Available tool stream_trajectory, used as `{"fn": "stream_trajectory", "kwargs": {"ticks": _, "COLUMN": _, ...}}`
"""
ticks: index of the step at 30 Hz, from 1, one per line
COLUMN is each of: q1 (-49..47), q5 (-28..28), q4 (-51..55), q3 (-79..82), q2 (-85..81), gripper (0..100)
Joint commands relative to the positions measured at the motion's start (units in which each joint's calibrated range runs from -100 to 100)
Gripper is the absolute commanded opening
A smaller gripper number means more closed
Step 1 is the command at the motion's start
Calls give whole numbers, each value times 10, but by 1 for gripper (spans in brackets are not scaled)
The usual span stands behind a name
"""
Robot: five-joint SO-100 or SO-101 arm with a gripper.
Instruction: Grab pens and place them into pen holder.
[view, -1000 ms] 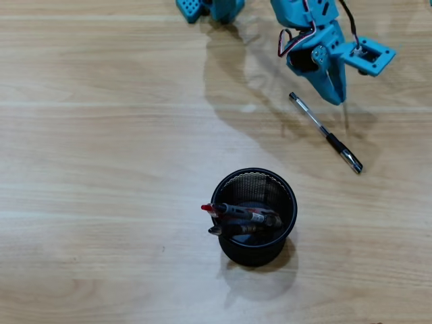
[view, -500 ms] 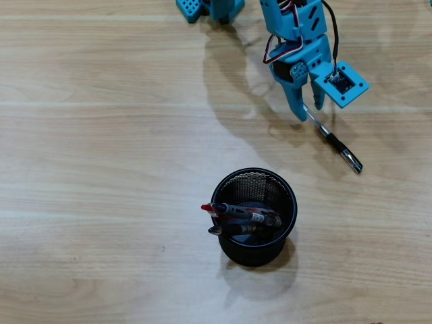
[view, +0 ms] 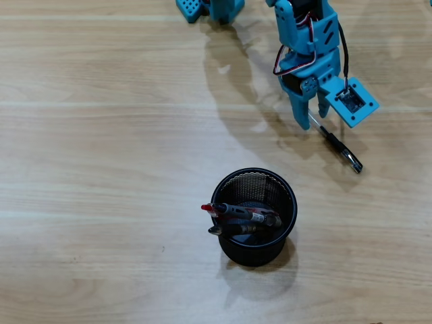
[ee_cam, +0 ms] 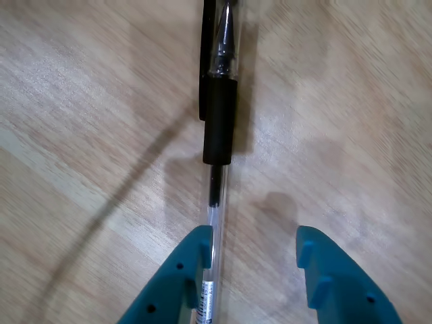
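overhead view shows one pen (view: 335, 142) loose on the wooden table (view: 101, 135), lying slantwise with its clear barrel running up under the gripper (view: 311, 121) and its black grip and cap end sticking out beyond the fingertips. wrist view puts the same pen (ee_cam: 219, 128) straight ahead of the gripper (ee_cam: 254, 246): the clear barrel touches the inner edge of the finger on that view's left, while the other finger stands apart from it. the two teal fingers are spread wider than the barrel and have hold of nothing.

one pen holder (view: 254, 216), black mesh, stands well apart from the gripper, toward the bottom of the overhead view. three pens seem to lie across inside it: a red-tipped one (view: 216, 208) leaning over the rim, and dark ones below it that overlap too much to count for certain.

hidden parts: the loose pen's far end sits under the fingers in both views, and its cap is cut off by the top edge in the wrist view. the arm is cut off at the overhead view's top edge.
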Motion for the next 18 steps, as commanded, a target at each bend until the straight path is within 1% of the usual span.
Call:
{"fn": "stream_trajectory", "kwargs": {"ticks": 1, "q1": -11, "q5": -11, "q4": 3, "q3": -37, "q2": 12, "gripper": 14}}
{"fn": "stream_trajectory", "kwargs": {"ticks": 3, "q1": -20, "q5": -24, "q4": 3, "q3": -36, "q2": 28, "gripper": 14}}
{"fn": "stream_trajectory", "kwargs": {"ticks": 18, "q1": -22, "q5": -24, "q4": -3, "q3": -37, "q2": 87, "gripper": 14}}
